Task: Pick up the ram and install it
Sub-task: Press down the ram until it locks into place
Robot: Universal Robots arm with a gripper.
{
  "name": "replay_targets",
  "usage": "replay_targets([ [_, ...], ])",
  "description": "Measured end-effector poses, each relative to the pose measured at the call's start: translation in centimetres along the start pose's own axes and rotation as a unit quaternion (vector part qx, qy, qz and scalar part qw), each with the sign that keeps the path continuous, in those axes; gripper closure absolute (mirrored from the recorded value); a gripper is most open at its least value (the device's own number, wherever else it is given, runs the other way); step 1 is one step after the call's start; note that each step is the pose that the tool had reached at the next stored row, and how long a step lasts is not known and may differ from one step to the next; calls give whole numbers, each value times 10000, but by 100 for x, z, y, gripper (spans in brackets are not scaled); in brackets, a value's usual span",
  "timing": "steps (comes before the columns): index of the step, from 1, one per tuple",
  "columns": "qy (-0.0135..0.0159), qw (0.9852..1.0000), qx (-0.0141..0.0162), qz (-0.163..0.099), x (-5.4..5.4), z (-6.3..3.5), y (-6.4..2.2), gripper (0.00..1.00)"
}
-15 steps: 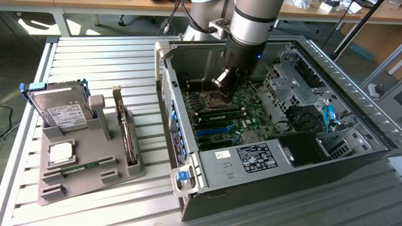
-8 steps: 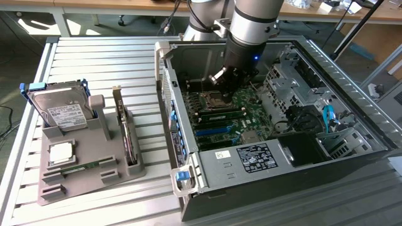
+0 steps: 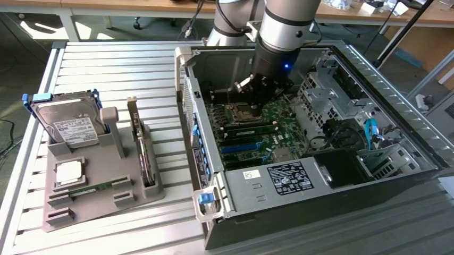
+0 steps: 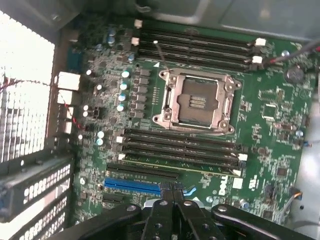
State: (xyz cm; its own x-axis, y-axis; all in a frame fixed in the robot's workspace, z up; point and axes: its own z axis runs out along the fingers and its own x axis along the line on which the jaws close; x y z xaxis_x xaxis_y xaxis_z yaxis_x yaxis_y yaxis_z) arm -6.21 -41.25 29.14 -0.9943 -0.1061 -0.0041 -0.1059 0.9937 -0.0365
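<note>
The ram (image 3: 91, 187), a thin green stick, lies flat in the front part of the grey holder (image 3: 142, 199) at the exterior view's left, outside the computer case. My gripper (image 3: 250, 106) hangs inside the open case (image 3: 284, 183), far from the ram, just above the motherboard (image 4: 265, 125) near the bare processor socket (image 4: 196, 102). Its black fingers (image 4: 165, 210) are pressed together, shut, with nothing between them. Two banks of long black memory slots (image 4: 180, 150) run along either side of the socket.
The holder also carries an upright hard drive (image 3: 67, 125), a square silver processor chip (image 3: 69, 171) and an upright expansion card (image 3: 144, 154). Drive cages and blue cables (image 3: 370, 133) fill the case's far side. The slatted metal table (image 3: 106, 69) lies around both.
</note>
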Motion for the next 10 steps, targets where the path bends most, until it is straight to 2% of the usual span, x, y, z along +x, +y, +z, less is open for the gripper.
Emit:
replay_targets([
  [2,12,9994,1,335,0,2,0,89],
  [4,20,9985,2,548,0,3,0,89],
  [10,22,9982,2,605,0,3,0,89],
])
